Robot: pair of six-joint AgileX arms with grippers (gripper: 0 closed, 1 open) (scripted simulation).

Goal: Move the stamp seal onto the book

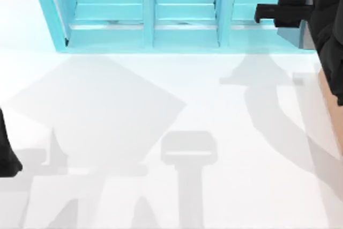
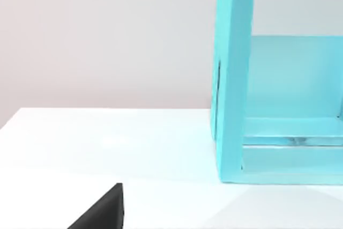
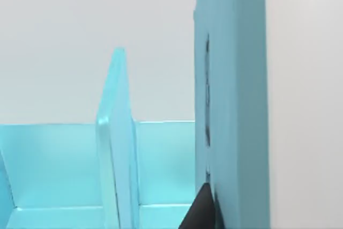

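Stamp seal: where it stands cannot be told from these views. The same holds for the book, so no relation between the two can be recorded.

Right gripper (image 1: pixel 262 13): at the top view's upper right, raised over the right end of the cyan shelf unit (image 1: pixel 144 30) and pointing towards the table's left. Whether it is clenched or released cannot be told, and nothing is seen in its grasp. In the right wrist view a black part of this gripper (image 3: pixel 201 210) sits close against an upright wall of the shelf unit (image 3: pixel 236 105), with a thinner divider (image 3: pixel 115 148) and open compartments beyond it.

Left arm (image 1: pixel 6 154): parked at the table's left edge, well apart from the shelf unit. A black wedge of the left gripper (image 2: pixel 102 212) shows in the left wrist view above the white table (image 2: pixel 107 143). Its state cannot be told either.

Surroundings: the shelf unit lies along the far side of the white table (image 1: pixel 161 89), with three compartments open to the camera (shelf end wall (image 2: pixel 230 79) in the left wrist view). A strip of orange-tan wooden box (image 1: pixel 328 105) runs along the table's right edge, under the right arm.
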